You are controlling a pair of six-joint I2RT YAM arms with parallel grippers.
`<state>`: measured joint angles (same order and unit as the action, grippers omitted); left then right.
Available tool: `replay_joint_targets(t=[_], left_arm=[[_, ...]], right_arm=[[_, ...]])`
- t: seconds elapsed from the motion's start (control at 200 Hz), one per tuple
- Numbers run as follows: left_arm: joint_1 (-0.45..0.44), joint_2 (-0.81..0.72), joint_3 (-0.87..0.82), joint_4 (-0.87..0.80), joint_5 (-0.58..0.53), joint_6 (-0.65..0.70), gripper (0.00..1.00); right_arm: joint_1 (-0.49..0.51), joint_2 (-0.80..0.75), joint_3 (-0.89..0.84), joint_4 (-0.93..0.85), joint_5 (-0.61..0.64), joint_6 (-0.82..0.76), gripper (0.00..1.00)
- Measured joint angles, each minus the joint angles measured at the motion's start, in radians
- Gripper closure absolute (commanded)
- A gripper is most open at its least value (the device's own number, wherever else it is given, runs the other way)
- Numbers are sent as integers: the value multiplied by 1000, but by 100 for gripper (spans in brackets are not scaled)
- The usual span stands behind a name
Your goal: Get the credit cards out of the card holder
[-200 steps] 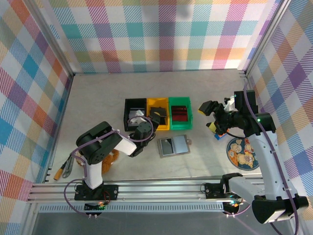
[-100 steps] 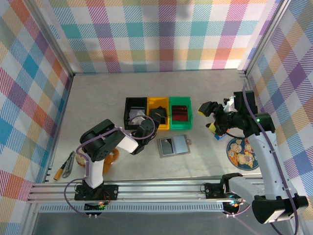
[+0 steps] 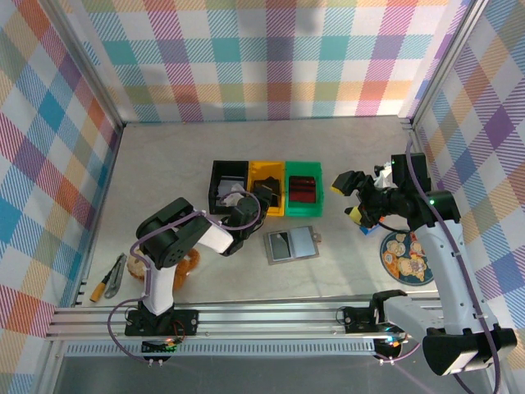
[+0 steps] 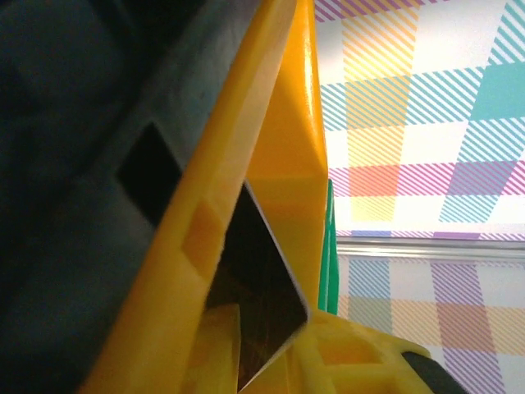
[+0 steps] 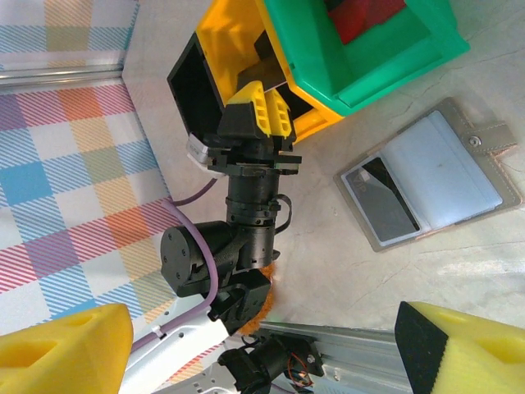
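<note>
We've got the card holder (image 3: pixel 302 243) lying open, long side left-right, with a dark card (image 3: pixel 279 244) in its left panel. Our left gripper (image 3: pixel 264 197) is closest, just behind it at the yellow bin (image 3: pixel 267 167). It's slightly open and opening; we can't tell its hold. The right gripper (image 3: pixel 351 199) hovers wide open and empty.

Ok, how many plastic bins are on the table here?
3, in a row behind the card holder: black bin on the left, yellow bin in the middle, green bin on the right. None seems hidden.
</note>
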<state>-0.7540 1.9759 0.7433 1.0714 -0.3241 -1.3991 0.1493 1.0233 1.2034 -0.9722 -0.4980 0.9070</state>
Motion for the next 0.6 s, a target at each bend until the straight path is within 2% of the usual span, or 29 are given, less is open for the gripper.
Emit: replay_joint_targets(t=[0.2,0.21,0.22,0.23,0.235,0.24,0.255,0.425,0.6], left_arm=[[2,-12,1,-6,10,-2,65],[3,-14,1,-8,11,-3,61],[3,-15,1,-8,11,-4,49],[3,-17,1,-9,12,-2,30],[3,-19,1,-12,14,1,15],[3,-19,1,-12,14,-1,8],[3,-22,1,-5,13,-7,1],[3,-108,-3,-31,36,11,0],[3,-217,-24,-201,68,109,0]], right_arm=[[0,-3,-5,2,0,0,15],[0,-3,-5,2,0,0,15],[0,-3,-5,2,0,0,15],[0,-3,-5,2,0,0,15],[0,-3,-5,2,0,0,15],[0,-3,-5,2,0,0,15],[0,-3,-5,2,0,0,15],[0,-5,-15,3,0,-3,15],[0,-3,-57,7,0,-14,15]])
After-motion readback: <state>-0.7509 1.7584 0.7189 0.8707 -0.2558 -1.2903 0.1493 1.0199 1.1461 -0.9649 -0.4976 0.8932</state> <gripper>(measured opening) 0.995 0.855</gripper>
